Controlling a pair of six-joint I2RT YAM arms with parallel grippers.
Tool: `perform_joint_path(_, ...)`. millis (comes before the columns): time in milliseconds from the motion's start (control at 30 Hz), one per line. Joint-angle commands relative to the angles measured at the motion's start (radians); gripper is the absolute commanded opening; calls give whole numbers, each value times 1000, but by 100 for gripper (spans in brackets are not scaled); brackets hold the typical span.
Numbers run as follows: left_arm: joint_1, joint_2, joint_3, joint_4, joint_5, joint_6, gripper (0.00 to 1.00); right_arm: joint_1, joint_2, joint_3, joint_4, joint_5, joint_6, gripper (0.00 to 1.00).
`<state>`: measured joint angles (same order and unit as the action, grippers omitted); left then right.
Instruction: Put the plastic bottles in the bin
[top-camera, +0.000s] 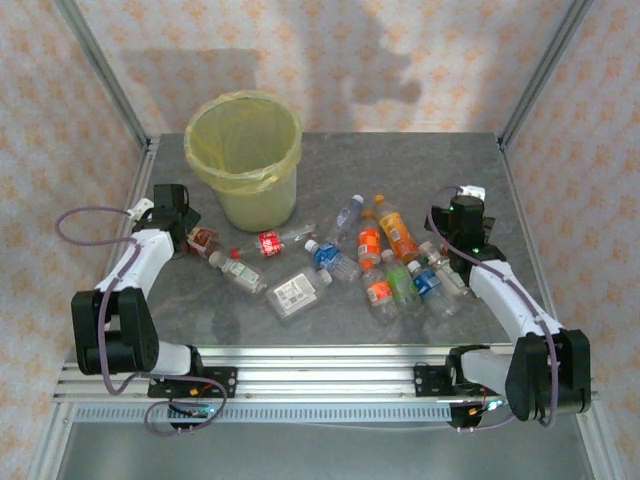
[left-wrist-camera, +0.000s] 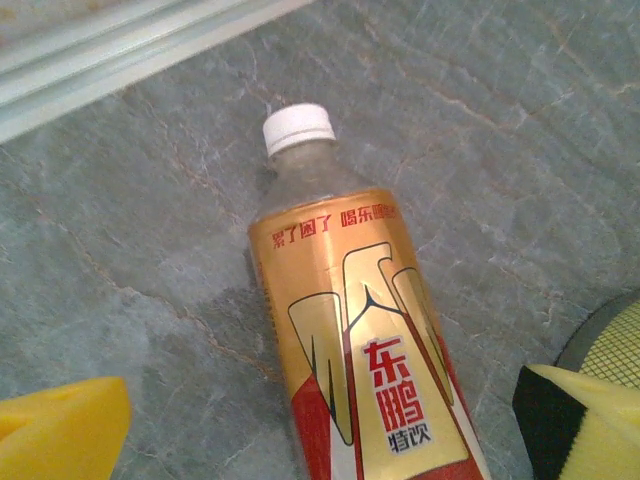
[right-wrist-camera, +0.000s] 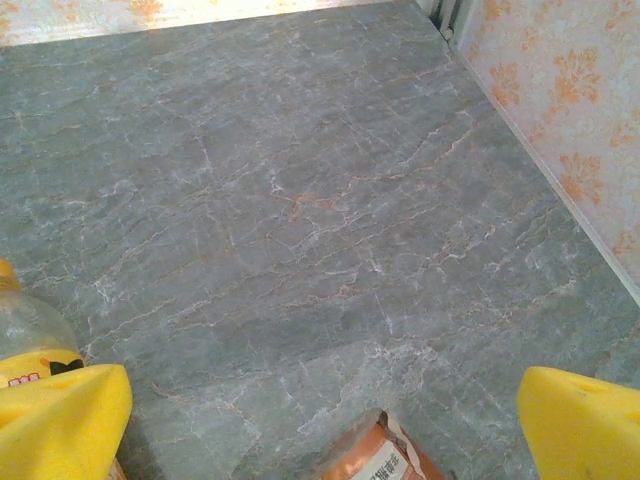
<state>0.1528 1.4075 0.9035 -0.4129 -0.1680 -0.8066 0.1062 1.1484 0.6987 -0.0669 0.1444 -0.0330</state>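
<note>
Grey marbled stone forms the table top (top-camera: 420, 160), and across its middle lie the plastic bottles (top-camera: 345, 262), all on their sides in a loose scatter that runs from left of centre to the right arm. Among them are an orange-filled bottle (top-camera: 397, 232) with an orange cap, a blue-labelled bottle (top-camera: 328, 258), a green-labelled bottle (top-camera: 402, 285) and a flattened white-labelled bottle (top-camera: 295, 293) nearest the front. The bin (top-camera: 262, 205) stands upright at the back left of the table, just behind the scatter, with a yellow bag folded over its rim. At the left end of the scatter a gold-and-red bottle (left-wrist-camera: 370, 350) with a white cap lies flat below the left gripper (left-wrist-camera: 320, 435). The yellow fingers (left-wrist-camera: 60, 430) of that gripper stand spread wide on either side of it and grasp nothing. The right gripper (right-wrist-camera: 320, 430) hovers at the right end of the scatter, its own yellow fingers (right-wrist-camera: 60, 420) likewise far apart and empty. A brown-labelled bottle (right-wrist-camera: 375, 455) lies between them at the lower edge of the right wrist view, and a clear bottle (right-wrist-camera: 30, 335) lies by the finger at the left of that view. An aluminium rail (top-camera: 320, 365) carries both arm bases at the near edge. Pale wallpaper (top-camera: 400, 50) with orange flowers stands behind the table, between metal posts.
</note>
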Motion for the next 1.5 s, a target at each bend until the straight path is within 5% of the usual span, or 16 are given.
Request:
perform_joint_path(0,19,41,28,10,52,-34,100,7,-33,44,-69,33,27,99)
perform_joint_path(833,56,345,95,120,138,-80,100,12,-66,111,-166,15,84,99)
perform_joint_path(1233,65,359,120,100,122,-73,64,12,-72,145,-196,-3,111,99)
perform_joint_path(1467,65,258,156,31,51,-10,56,12,-90,153,-213,-6,152,99)
